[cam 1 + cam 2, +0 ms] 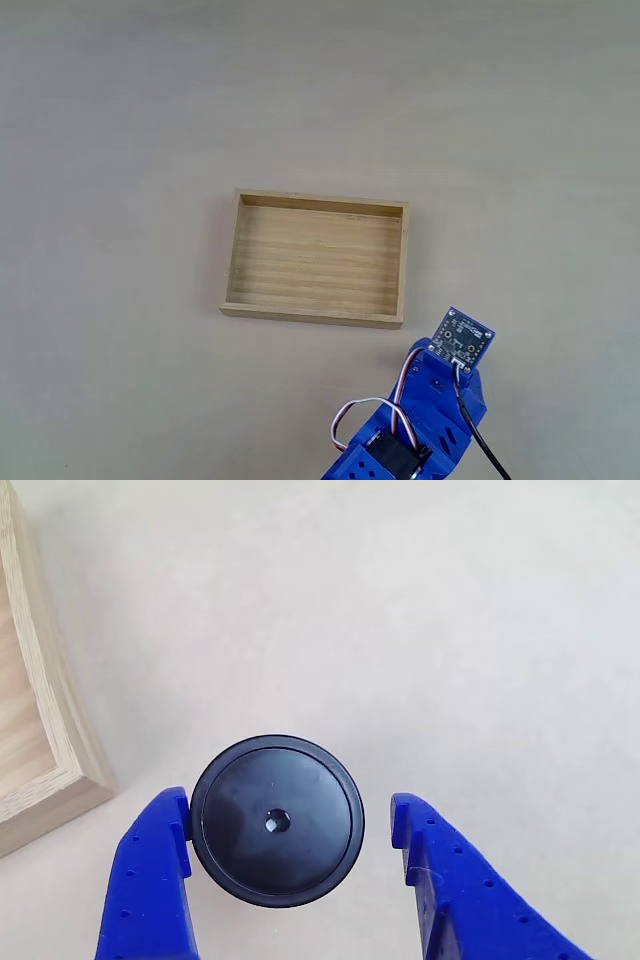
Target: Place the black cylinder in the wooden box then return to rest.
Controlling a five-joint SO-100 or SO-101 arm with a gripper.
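Observation:
The black cylinder (pixel 250 780) stands upright on the table, its round top with a small central dot facing the camera in the other view. My blue gripper (pixel 290 808) is open around it: the left finger (pixel 150 880) touches its side, while the right finger (pixel 440 880) stands a small gap away. The wooden box (pixel 317 258) lies empty in the middle of the fixed view, and its near corner (pixel 50 730) shows at the left edge of the other view, a short way from the cylinder. In the fixed view the blue arm (pixel 420 420) covers the cylinder.
The table is a plain light beige surface (pixel 150 100). On the arm's wrist sits a square circuit board (pixel 460 335), just below and to the right of the box's lower right corner. A black cable (pixel 480 440) trails off the bottom edge.

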